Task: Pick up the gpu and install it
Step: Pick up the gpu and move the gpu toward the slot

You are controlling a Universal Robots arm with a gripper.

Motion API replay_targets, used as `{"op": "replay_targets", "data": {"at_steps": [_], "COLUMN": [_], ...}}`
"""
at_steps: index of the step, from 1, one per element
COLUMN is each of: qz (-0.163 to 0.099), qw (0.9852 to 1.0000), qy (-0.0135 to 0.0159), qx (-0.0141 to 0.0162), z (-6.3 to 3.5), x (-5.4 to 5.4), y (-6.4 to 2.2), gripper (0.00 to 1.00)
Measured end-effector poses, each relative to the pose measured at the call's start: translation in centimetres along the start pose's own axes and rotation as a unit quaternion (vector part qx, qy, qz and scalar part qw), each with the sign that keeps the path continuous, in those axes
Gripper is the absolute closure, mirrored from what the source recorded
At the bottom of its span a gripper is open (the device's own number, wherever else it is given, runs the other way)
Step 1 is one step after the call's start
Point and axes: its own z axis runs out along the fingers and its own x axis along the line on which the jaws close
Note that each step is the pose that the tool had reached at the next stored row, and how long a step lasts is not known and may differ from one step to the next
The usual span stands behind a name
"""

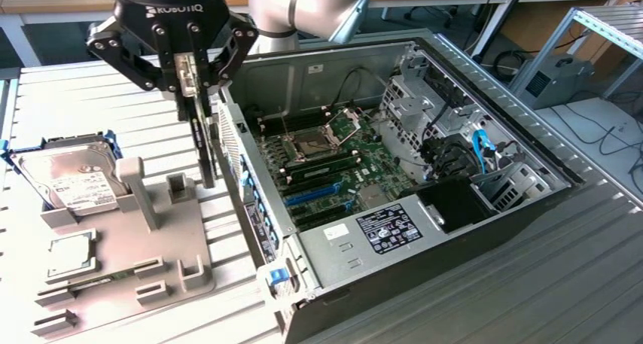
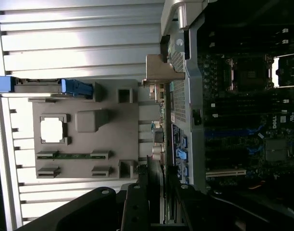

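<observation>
Here the tool grips the gpu beside the open case.

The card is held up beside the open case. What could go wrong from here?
1. The gpu hangs edge-down close to the case's rear wall; carried across, its lower end could strike the rim.
2. The gripper holds it between its fingers by the upper end only, so the long card may tilt.
3. A tilted card could miss the blue slot.
</observation>
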Motion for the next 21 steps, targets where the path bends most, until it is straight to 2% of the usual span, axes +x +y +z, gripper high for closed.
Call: {"op": "replay_targets", "data": {"at_steps": [15,21], "qz": [0.000,0.000], "qw": [1.0000,1.0000], "qy": [0.0002,0.0006], "qx": [0.0000,0.0002], "z": [0.11,0.27], "x": [-3.9,-6.3], "y": [0.29,0.45], "gripper": [0.73,0.73]}}
